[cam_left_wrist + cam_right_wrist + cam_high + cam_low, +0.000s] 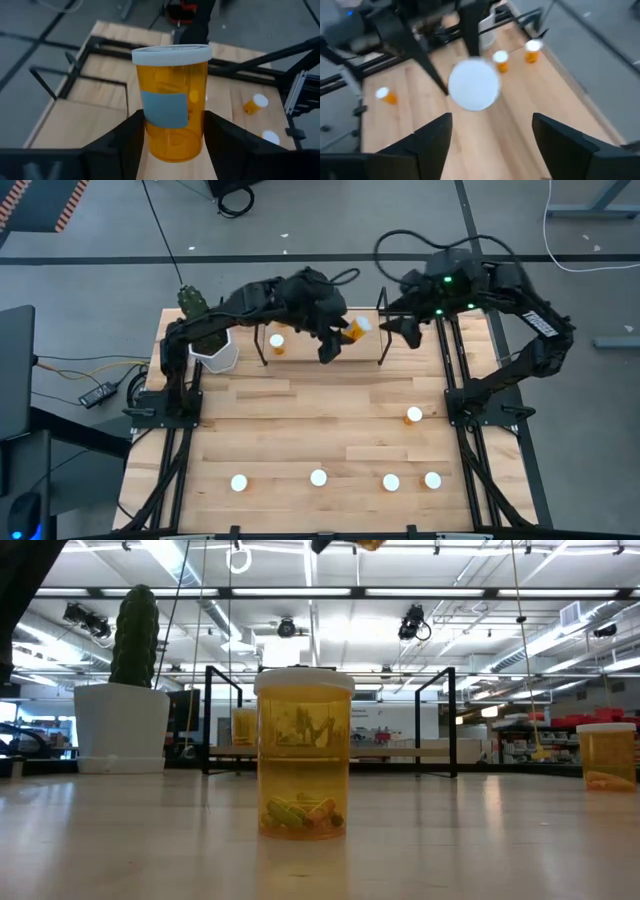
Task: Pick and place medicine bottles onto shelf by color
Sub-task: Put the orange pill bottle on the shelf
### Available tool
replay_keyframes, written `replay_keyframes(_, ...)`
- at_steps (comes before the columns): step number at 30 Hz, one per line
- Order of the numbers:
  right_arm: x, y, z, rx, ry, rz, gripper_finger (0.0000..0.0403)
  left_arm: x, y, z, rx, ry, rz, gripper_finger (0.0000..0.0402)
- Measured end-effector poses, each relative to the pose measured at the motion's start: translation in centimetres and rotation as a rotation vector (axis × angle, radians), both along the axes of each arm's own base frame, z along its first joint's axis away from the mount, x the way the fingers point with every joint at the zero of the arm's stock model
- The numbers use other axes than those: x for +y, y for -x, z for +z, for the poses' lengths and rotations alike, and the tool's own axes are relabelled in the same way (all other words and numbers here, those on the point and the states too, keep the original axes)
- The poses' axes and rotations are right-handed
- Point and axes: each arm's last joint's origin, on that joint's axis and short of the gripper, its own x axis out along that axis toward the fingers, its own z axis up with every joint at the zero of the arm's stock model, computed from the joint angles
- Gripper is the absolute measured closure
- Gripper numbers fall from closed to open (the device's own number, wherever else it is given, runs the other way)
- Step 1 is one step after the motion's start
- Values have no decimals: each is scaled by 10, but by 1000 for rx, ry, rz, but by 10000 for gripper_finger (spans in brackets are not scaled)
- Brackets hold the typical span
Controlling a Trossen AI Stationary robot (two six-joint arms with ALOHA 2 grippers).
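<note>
My left gripper (pixel 342 335) reaches over the shelf (pixel 300 352) and is shut on an orange medicine bottle (pixel 356 329) with a white cap and a grey-blue label (pixel 165 107). The low view shows that bottle only at its top edge (pixel 362 544). My right gripper (pixel 405 328) is open just right of it and looks onto its white cap (pixel 473 84). Another bottle (pixel 277 342) stands on the shelf's left part. Several more stand on the table, one at the right (pixel 413 415) and the others along the near edge (pixel 318 477). My left gripper pinches the bottle's lower body (pixel 172 145) between its two fingers (pixel 127 140), one on each side, and the capped end sticks out beyond them. The bottle is lifted clear above the shelf's right part, tilted, with its cap (pixel 365 323) toward the right arm.
A white pot with a cactus (pixel 215 350) stands at the shelf's left end. The shelf's black wire uprights (pixel 222 720) rise at both ends. In the low view one bottle (pixel 303 755) stands close in front and one at the right (pixel 607 755). Bare wood lies mid-table.
</note>
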Motion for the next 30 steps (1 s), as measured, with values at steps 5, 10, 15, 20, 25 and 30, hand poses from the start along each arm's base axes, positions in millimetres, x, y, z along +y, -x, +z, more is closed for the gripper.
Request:
replay_keyframes(5,-3,-25,-6,-22,-30,34,88,0,2,2,11,-24,-17,211)
replay_keyframes(10,-7,-41,-15,14,-38,23,84,0,2,0,29,-39,-29,204)
replay_keyframes(15,-9,-50,-20,17,-58,32,88,0,2,-1,32,-44,-33,208)
replay_keyframes(20,-9,-51,-20,12,-60,39,98,0,2,-1,34,-64,-47,208)
replay_keyframes(25,-8,-51,-19,6,-81,72,120,0,2,-1,33,-99,-69,200)
replay_keyframes(30,-7,-51,-19,5,-97,100,139,0,1,0,24,-108,-79,206)
